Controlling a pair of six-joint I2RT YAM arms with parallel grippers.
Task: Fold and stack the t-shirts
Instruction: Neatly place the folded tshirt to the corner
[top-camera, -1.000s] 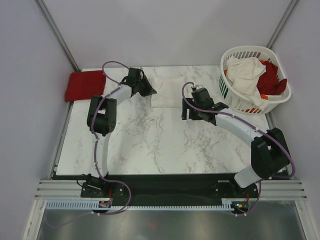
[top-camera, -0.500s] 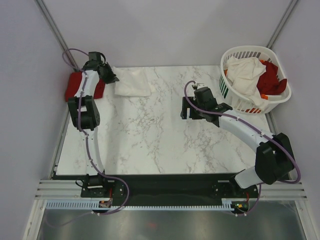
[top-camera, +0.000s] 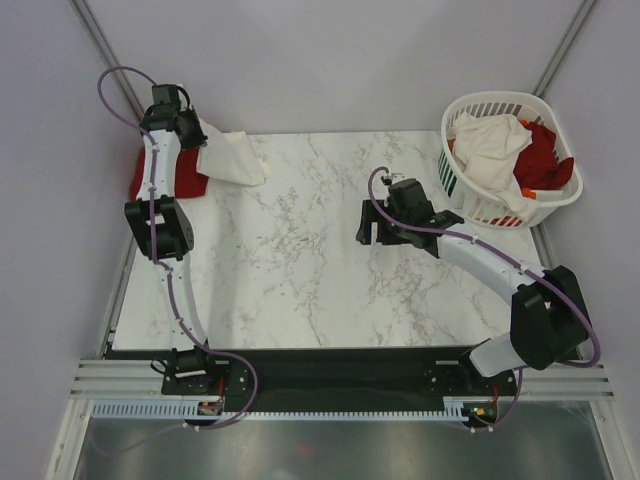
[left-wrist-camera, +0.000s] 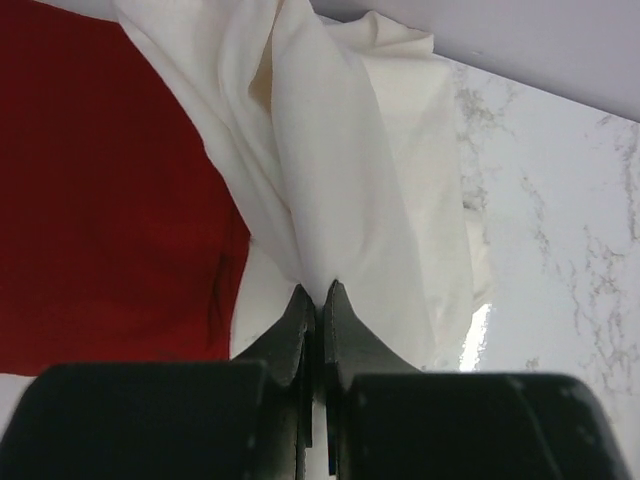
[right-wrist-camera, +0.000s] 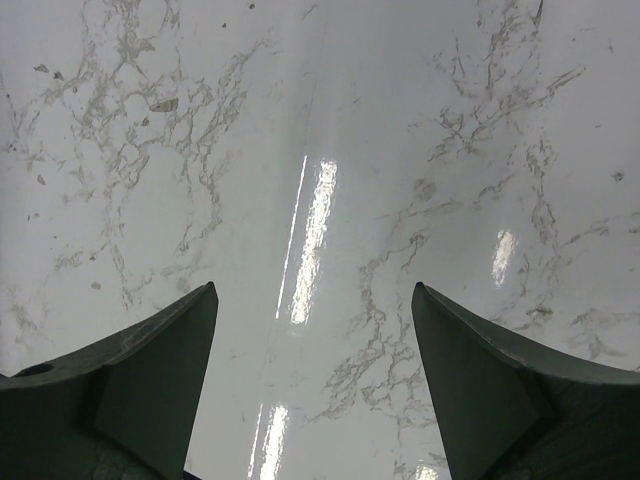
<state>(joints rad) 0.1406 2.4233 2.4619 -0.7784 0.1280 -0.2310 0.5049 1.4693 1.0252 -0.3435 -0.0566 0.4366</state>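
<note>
Far-left corner of the worktop (top-camera: 300, 280): one red t-shirt (left-wrist-camera: 110, 200), folded flat, serving as the base of the stack.

Item beside it: one cream t-shirt (left-wrist-camera: 340, 180), folded, gathered in loose pleats up to a single pinch point. Its left part overlaps the right edge of the red t-shirt; the rest trails onto bare marble along the far edge.

Left gripper (left-wrist-camera: 318, 300): jaws pressed together on a fold of the cream t-shirt, above the line where red cloth meets marble. The arm is stretched out to the far-left corner.

Right gripper (right-wrist-camera: 312, 300): jaws spread wide with nothing between them, poised over bare marble right of centre.

Far-right corner: white slatted laundry basket (top-camera: 475, 200), holding a crumpled cream shirt (top-camera: 492, 145) and a crumpled red shirt (top-camera: 545, 160), both unfolded.

Step in hand (judged): stacking, not folding. The cream t-shirt is being set onto the red one. At least two garments remain in the laundry basket, so the task is roughly midway.

Next move calls for: carrying the pinch further left until the cream t-shirt lies square over the red t-shirt, lowering it flat, then letting go. Cloth held at one point may bunch or unfold. The right gripper is free to fetch from the laundry basket.
</note>
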